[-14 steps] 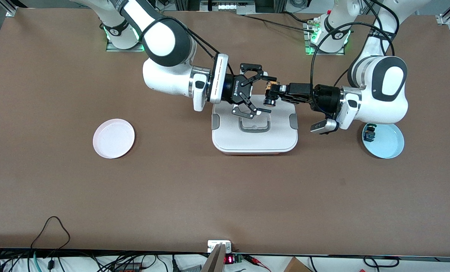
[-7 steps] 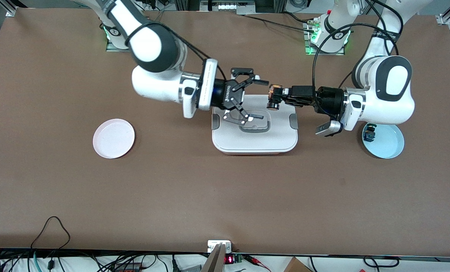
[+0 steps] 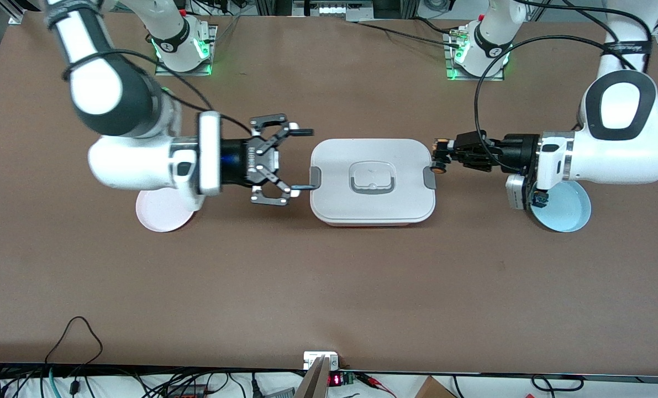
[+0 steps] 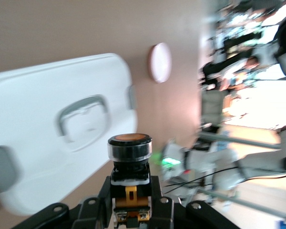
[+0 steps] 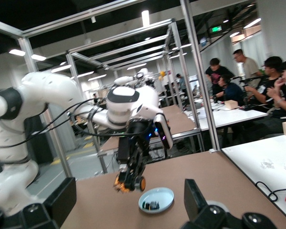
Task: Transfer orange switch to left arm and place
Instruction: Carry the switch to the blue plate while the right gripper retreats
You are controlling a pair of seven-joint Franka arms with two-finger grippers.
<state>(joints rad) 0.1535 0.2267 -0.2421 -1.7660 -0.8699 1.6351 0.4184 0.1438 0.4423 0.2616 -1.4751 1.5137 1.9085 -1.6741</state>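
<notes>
Front view. Box (image 3: 372, 181): white, lidded, mid-table (image 3: 329, 276), grey clips at both ends. Left tool (image 3: 438, 159): tilted somewhat below level, over the table just beside the box's clip toward the left arm's end; fingers closed on the switch (image 3: 438, 167), whose orange cap points down toward the front camera. Right tool (image 3: 298, 160): level, at the box's other end; fingers spread wide, holding nothing, lower fingertip close to that end's clip. Box lies between the two tools; switch and right tool well apart. Pink plate (image 3: 163, 213): toward the right arm's end, partly under the right arm. Blue plate (image 3: 565, 205): toward the left arm's end, carrying a small dark part (image 3: 540, 197) at its rim.

Left wrist view. Switch (image 4: 129, 164): gripped by its lower body in the left tool (image 4: 129, 210), orange cap outward, clear of the fingers. Box (image 4: 57, 138) and pink plate (image 4: 160, 62) lie past it.

Right wrist view. Right tool's fingers (image 5: 196, 200): apart, nothing between them. Left tool (image 5: 129, 183) seen farther off, carrying the switch (image 5: 128, 183) above the table, over the blue plate (image 5: 156, 199) in this line of sight.
</notes>
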